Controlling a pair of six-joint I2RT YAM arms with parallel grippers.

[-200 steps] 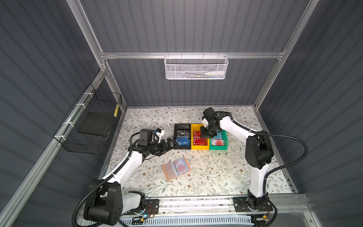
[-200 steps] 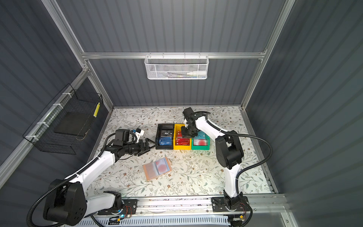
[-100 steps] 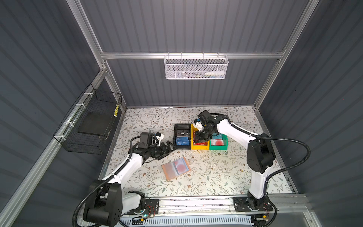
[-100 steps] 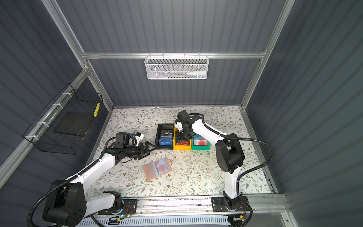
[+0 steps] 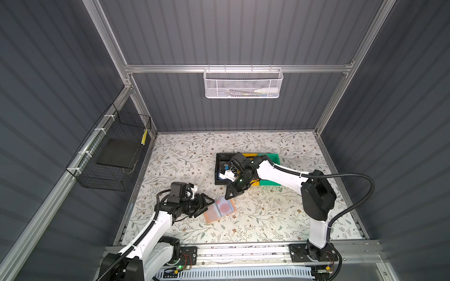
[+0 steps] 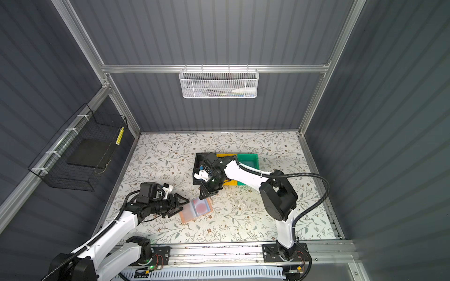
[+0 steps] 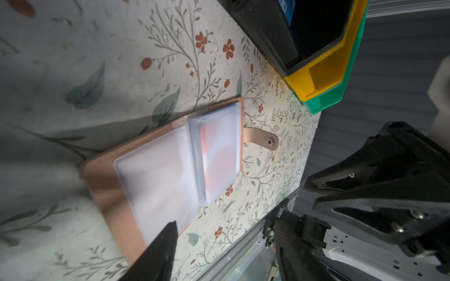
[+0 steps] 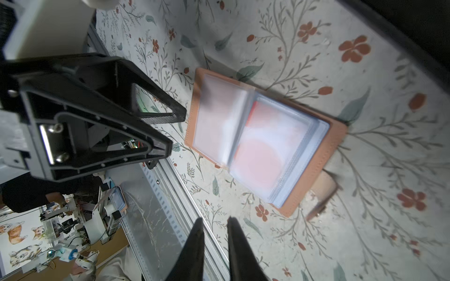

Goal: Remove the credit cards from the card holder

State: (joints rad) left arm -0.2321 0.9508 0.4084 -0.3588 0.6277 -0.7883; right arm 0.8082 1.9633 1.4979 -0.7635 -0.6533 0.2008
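The tan card holder (image 5: 212, 215) (image 6: 187, 215) lies open on the floral table, clear sleeves facing up. A white-and-red credit card (image 5: 225, 206) (image 8: 263, 146) sits in its right sleeve. The left sleeve (image 7: 155, 175) looks empty. My left gripper (image 5: 208, 206) (image 6: 182, 207) is open at the holder's left edge; one of its fingers (image 7: 162, 248) overlaps the holder's corner in the left wrist view. My right gripper (image 5: 227, 196) (image 8: 214, 225) hovers just behind the holder, with only a narrow gap between its fingers and nothing in it. A blue card (image 7: 288, 9) lies in the black bin (image 7: 265, 36).
The black bin (image 5: 218, 181), a yellow bin (image 7: 323, 75) and a green bin (image 5: 272, 158) stand in a row behind the holder, partly covered by the right arm. A wire basket (image 5: 114, 155) hangs on the left wall. A white mesh basket (image 5: 242, 84) hangs at the back.
My right gripper left the bins and came forward and left, down towards the holder, its gap narrowing. My left gripper came forward to the holder's edge and its jaws narrowed.
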